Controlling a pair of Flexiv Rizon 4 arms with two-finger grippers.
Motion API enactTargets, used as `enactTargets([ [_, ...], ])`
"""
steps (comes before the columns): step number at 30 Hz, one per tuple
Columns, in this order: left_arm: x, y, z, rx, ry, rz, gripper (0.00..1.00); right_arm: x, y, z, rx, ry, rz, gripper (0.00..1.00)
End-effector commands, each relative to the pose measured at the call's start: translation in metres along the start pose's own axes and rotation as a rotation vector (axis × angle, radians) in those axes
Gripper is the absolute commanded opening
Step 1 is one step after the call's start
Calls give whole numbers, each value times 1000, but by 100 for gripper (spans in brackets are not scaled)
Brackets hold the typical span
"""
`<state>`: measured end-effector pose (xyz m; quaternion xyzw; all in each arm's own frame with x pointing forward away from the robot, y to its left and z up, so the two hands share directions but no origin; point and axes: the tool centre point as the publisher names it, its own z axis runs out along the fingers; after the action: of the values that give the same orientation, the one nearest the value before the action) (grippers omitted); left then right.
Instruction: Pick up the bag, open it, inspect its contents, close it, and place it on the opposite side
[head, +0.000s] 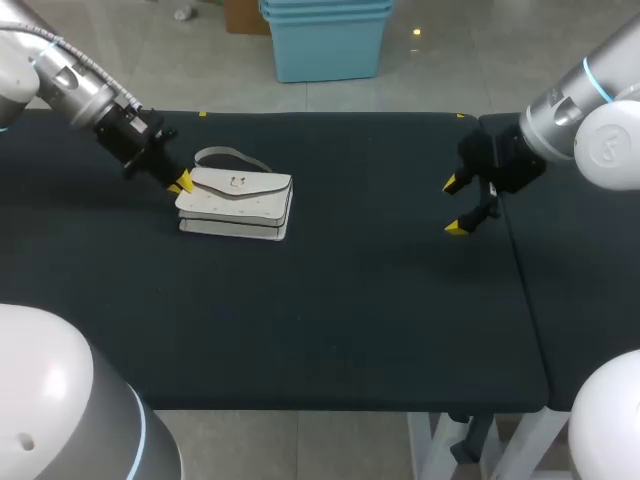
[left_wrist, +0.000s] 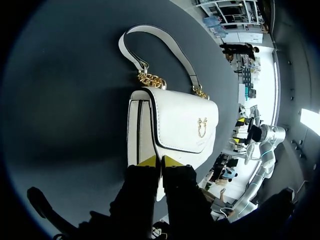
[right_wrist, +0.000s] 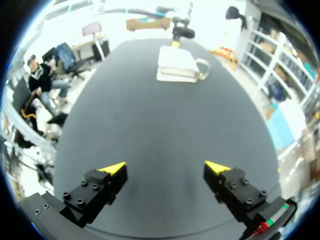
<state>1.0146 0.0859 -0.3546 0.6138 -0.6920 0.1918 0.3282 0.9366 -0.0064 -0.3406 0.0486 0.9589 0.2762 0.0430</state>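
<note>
Where the left tool (head: 180, 183) (left_wrist: 160, 161) meets the near end of the bag (head: 240, 200) (left_wrist: 180, 125), its two yellow-tipped fingers stand almost together, with only a thin white strip of the bag's edge pinched between them, so it is clamped on the bag. From the left wrist view that strip runs down between the black finger bodies. The right tool (head: 455, 206) (right_wrist: 165, 167) hangs over the right part of the worktop (head: 350, 300) (right_wrist: 165, 115), well apart from the bag, its fingers spread wide with nothing between them and touching nothing. The bag lies flat on the left part of the worktop, a small boxy handbag of smooth white leather-like material with rounded corners and dark piping along its seams. Its flap (left_wrist: 185, 117) is folded shut over the front, curving to a shallow point, and carries a small gold metal clasp (head: 237, 182) (left_wrist: 202, 126) near its lower edge. A short white strap (head: 225, 153) (left_wrist: 160, 42) (right_wrist: 204, 65) arches out from the top of the bag and lies on the worktop beside it, joined at each end by gold chain links (left_wrist: 150, 80). The worktop is covered in a dark, matt, cloth-like surface
</note>
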Motion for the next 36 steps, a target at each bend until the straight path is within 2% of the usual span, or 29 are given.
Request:
enactTargets([
  [1,10,2,14,-20,19,17,0,-1,0,0,-1,2,-1,100],
  [7,37,4,37,-38,33,61,0,-1,0,0,-1,2,-1,100],
  [15,70,7,72,16,18,45,0,-1,0,0,-1,2,-1,100],
  [23,98,11,100,10,63,52,0,-1,0,0,-1,2,-1,100],
  [27,112,13,112,-20,95,70,0,-1,0,0,-1,2,-1,100],
  [34,132,22,135,-9,111,62,0,-1,0,0,-1,2,-1,100],
  [36,136,24,141,23,114,49,0,-1,0,0,-1,2,-1,100],
])
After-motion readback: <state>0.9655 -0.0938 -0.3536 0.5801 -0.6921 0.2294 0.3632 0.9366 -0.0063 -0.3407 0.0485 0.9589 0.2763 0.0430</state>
